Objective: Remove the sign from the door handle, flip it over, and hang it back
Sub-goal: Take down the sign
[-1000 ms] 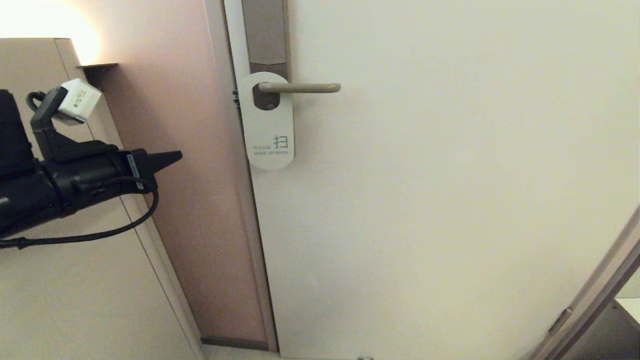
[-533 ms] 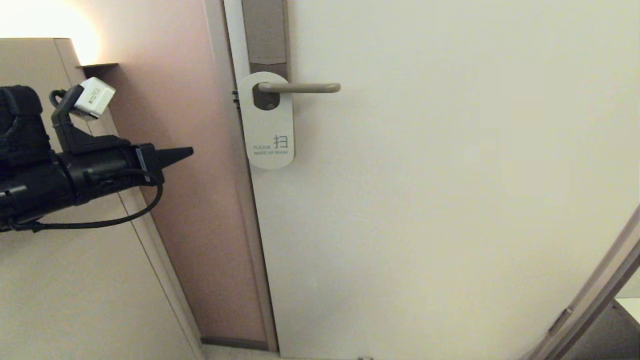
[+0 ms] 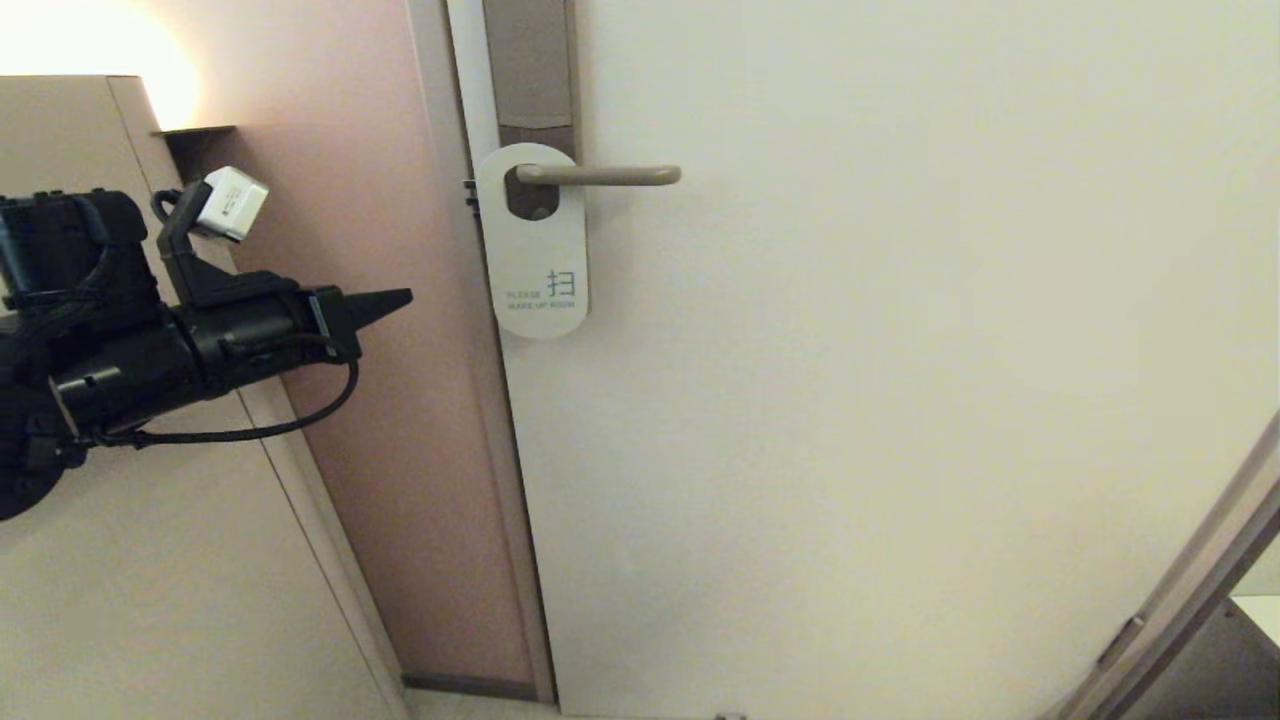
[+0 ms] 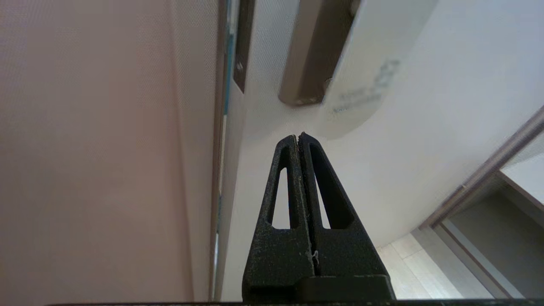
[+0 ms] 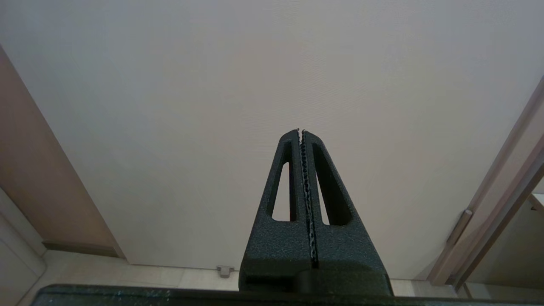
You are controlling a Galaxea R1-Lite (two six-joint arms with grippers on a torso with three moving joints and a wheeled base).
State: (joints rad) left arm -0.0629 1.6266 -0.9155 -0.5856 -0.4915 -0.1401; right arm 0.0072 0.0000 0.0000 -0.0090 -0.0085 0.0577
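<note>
Left claw near the door frame, sign on the handle

On the left, the left claw (image 3: 400,297) is in the air in front of the pink wall (image 3: 330,150), its fingers pressed together and holding nothing; its tip points toward the door frame (image 3: 480,400) and is apart from the sign. To the right, the sign (image 3: 540,270) hangs on the door handle (image 3: 600,176) through its round hole, white face with blue text outward, flat against the pale door (image 3: 850,400). The lever is horizontal on a tall brown-grey plate (image 3: 530,60). The right claw (image 5: 301,132), seen only by its own wrist camera, is also pressed together, empty, in front of the door.
</note>
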